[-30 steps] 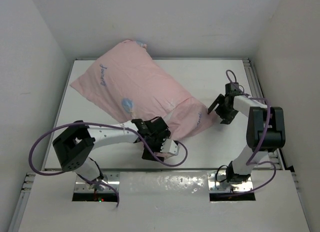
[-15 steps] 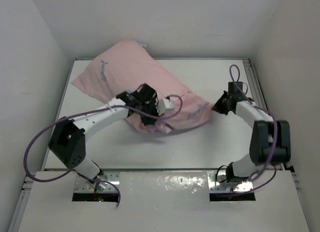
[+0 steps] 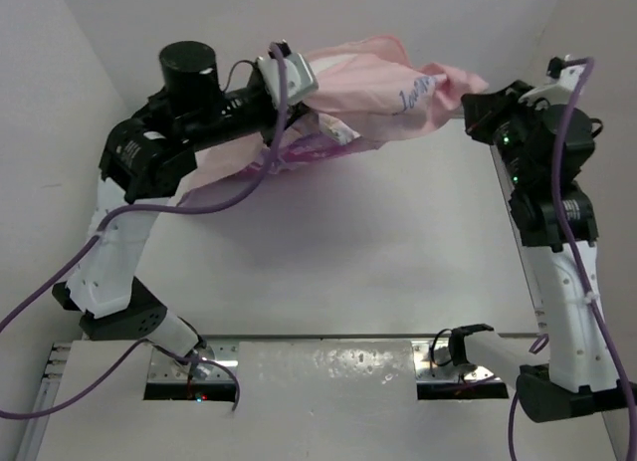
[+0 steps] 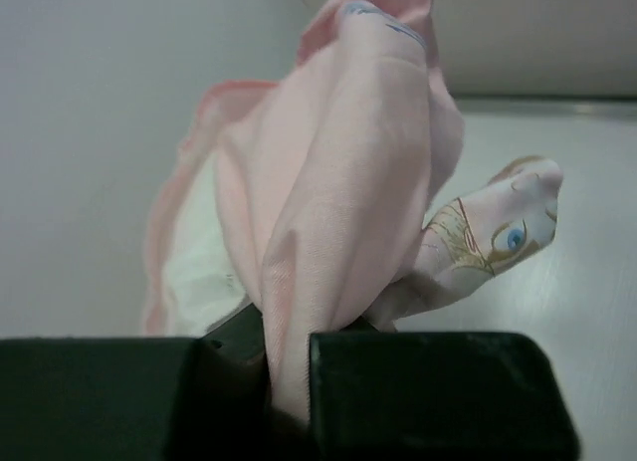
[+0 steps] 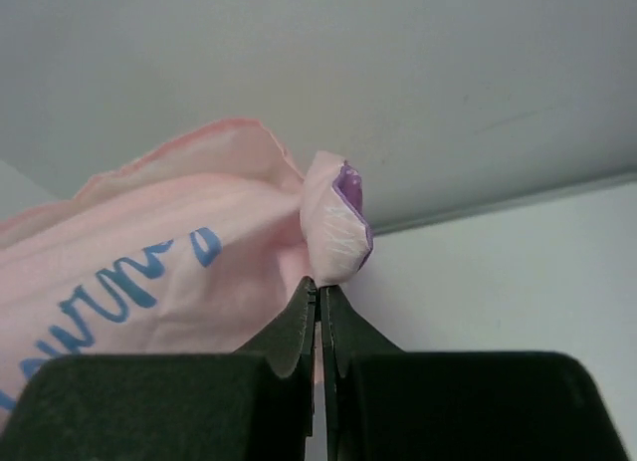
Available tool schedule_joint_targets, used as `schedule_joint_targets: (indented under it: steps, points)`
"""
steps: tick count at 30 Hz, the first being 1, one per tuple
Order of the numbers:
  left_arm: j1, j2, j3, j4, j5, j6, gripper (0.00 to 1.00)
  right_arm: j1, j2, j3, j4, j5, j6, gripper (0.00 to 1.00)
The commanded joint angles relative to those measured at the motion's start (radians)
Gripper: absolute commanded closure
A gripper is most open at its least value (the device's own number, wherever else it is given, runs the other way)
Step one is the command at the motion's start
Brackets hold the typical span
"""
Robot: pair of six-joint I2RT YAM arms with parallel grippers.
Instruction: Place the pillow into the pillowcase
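Observation:
The pillowcase (image 3: 383, 93) hangs high above the table, stretched between both raised arms, its pale pink back side facing out with blue lettering. My left gripper (image 3: 304, 101) is shut on a thick bunch of its fabric (image 4: 328, 232), clamped between the jaws (image 4: 289, 376). Past that fold a printed cartoon face (image 4: 498, 232) shows. A white textured patch (image 4: 199, 272) sits inside the pink edge and looks like the pillow; the rest of it is hidden. My right gripper (image 3: 476, 101) is shut on a small folded corner (image 5: 336, 232), showing purple at its edge, pinched at the tips (image 5: 320, 287).
The white table (image 3: 378, 242) lies below, boxed in by white walls left, right and behind. A metal rail (image 3: 520, 252) runs along its right edge. Purple cables (image 3: 149, 207) loop off both arms. The arm bases stand at the near edge.
Both arms rose from table height to high above it, lifting the pillowcase off the table. Both grippers went from open to shut on its fabric.

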Motion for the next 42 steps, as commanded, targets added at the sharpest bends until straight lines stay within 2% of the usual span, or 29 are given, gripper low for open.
schedule_joint_targets:
  steps: [1,5,9,10,13,15,16,17,19,20,21,22,23,26,27,28,29,30,31,32,33,35,36,38,42]
  points:
    - [-0.039,-0.003,0.158,0.232,-0.016,-0.119,1.00,0.026,0.000,0.175,-0.089,0.106,-0.125,1.00]
    - [-0.036,0.031,0.302,0.384,-0.077,-0.228,1.00,0.028,0.029,0.455,-0.152,0.149,-0.195,1.00]
    - [-0.013,0.098,0.491,0.548,-0.181,-0.315,1.00,0.027,0.139,0.692,-0.206,0.158,-0.237,1.00]
    - [0.008,0.109,0.529,0.608,-0.267,-0.325,1.00,0.027,0.158,0.718,-0.201,0.154,-0.237,1.00]
    - [0.053,0.121,0.507,0.688,-0.490,-0.293,1.00,0.027,0.225,0.736,-0.143,0.106,-0.193,1.00]
    - [0.091,0.105,0.383,0.711,-0.597,-0.256,1.00,0.027,0.268,0.719,-0.116,0.062,-0.127,1.00]
    - [0.146,0.095,0.323,0.716,-0.617,-0.250,1.00,0.031,0.331,0.716,-0.108,0.018,-0.107,1.00]
    - [0.180,0.077,0.180,0.717,-0.638,-0.248,1.00,0.040,0.366,0.713,-0.105,0.004,-0.090,1.00]
    - [0.293,0.057,0.025,0.713,-0.619,-0.277,1.00,0.092,0.478,0.693,-0.099,0.002,-0.082,1.00]
    - [0.335,0.048,-0.126,0.716,-0.590,-0.292,1.00,0.108,0.515,0.684,-0.097,0.002,-0.084,1.00]
    - [0.416,0.049,-0.191,0.707,-0.518,-0.330,1.00,0.134,0.591,0.674,-0.100,0.002,-0.079,1.00]
    - [0.453,0.055,-0.246,0.697,-0.475,-0.344,1.00,0.141,0.592,0.674,-0.105,0.002,-0.074,1.00]
    - [0.491,0.083,-0.332,0.674,-0.406,-0.380,1.00,0.155,0.674,0.674,-0.111,0.007,-0.064,1.00]
    - [0.610,0.169,-0.429,0.641,-0.328,-0.423,1.00,0.162,0.829,0.705,-0.151,-0.004,-0.041,1.00]
    - [0.663,0.192,-0.483,0.630,-0.282,-0.447,0.98,0.163,0.862,0.719,-0.183,-0.007,-0.042,0.94]
    - [0.679,0.212,-0.507,0.625,-0.254,-0.452,0.94,0.166,0.891,0.741,-0.201,-0.009,-0.048,0.77]
    - [0.720,0.262,-0.526,0.619,-0.231,-0.454,0.90,0.171,0.931,0.748,-0.217,-0.022,-0.079,0.36]
    - [0.770,0.287,-0.559,0.616,-0.223,-0.467,0.85,0.181,0.943,0.749,-0.256,-0.023,-0.100,0.21]
    - [0.795,0.308,-0.572,0.619,-0.221,-0.472,0.81,0.189,0.945,0.731,-0.273,-0.013,-0.114,0.02]
    - [0.820,0.351,-0.586,0.624,-0.224,-0.475,0.77,0.197,0.927,0.705,-0.287,-0.012,-0.149,0.01]
    - [0.870,0.373,-0.598,0.642,-0.240,-0.478,0.62,0.209,0.904,0.668,-0.302,-0.010,-0.156,0.01]
    - [0.915,0.434,-0.612,0.647,-0.258,-0.477,0.43,0.224,0.843,0.482,-0.280,-0.024,-0.154,0.01]
    - [0.953,0.451,-0.603,0.625,-0.260,-0.472,0.23,0.241,0.762,0.312,-0.222,-0.070,-0.153,0.01]
    - [1.005,0.490,-0.566,0.570,-0.240,-0.480,0.03,0.273,0.686,0.152,-0.134,-0.120,-0.150,0.01]
    - [1.087,0.458,-0.581,0.570,-0.140,-0.510,0.00,0.321,0.519,-0.204,-0.047,-0.206,-0.102,0.01]
